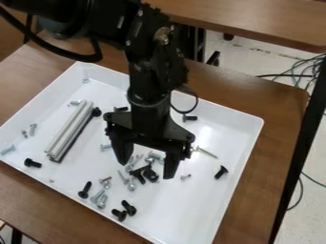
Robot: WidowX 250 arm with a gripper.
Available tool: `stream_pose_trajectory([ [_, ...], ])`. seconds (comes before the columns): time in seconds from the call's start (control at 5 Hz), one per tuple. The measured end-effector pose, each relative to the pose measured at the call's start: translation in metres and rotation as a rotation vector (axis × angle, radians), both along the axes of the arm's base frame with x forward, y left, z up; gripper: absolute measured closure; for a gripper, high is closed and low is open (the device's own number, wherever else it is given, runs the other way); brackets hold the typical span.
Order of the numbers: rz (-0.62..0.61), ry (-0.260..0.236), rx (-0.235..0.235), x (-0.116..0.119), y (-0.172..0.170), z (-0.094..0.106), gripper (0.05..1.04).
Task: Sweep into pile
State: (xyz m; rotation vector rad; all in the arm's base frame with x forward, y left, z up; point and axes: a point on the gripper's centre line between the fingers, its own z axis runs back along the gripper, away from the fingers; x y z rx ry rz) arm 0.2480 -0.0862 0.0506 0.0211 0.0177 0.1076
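Note:
My gripper (pixel 146 167) hangs over the middle of a white tray (pixel 191 209), its two fingers spread apart. Between and just below the fingertips lie black screws (pixel 150 174) and silver screws (pixel 132 185) in a loose cluster. Toward the tray's front edge are more silver screws (pixel 98 198) and a pair of black screws (pixel 128 208). Single black screws lie at the left (pixel 32 163), at the right (pixel 221 172) and behind the gripper (pixel 189 117). A long silver screw (pixel 207 153) rests right of the gripper. The arm hides part of the tray.
A silver metal bar (pixel 68 131) lies at a slant in the tray's left half. Raised walls surround the tray, which stands on a brown wooden table (pixel 274 143). Cables (pixel 299 71) lie on the floor at the right.

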Motion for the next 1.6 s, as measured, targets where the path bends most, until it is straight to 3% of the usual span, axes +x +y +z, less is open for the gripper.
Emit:
stream_pose_trajectory([
  [0.2, 0.003, 0.02, 0.007, -0.003, 0.002, -0.005, 0.085],
  [0.6, 0.136, 0.063, 0.05, 0.02, 0.096, -0.006, 0.085],
  [0.8, 0.214, 0.05, 0.011, 0.038, 0.14, -0.005, 0.085],
  [1.0, 0.329, 0.058, 0.035, 0.042, 0.186, -0.013, 0.085],
  [1.2, 0.34, 0.057, 0.037, 0.042, 0.205, -0.036, 0.085],
  [1.6, 0.295, 0.049, 0.005, 0.043, 0.204, -0.061, 0.085],
])
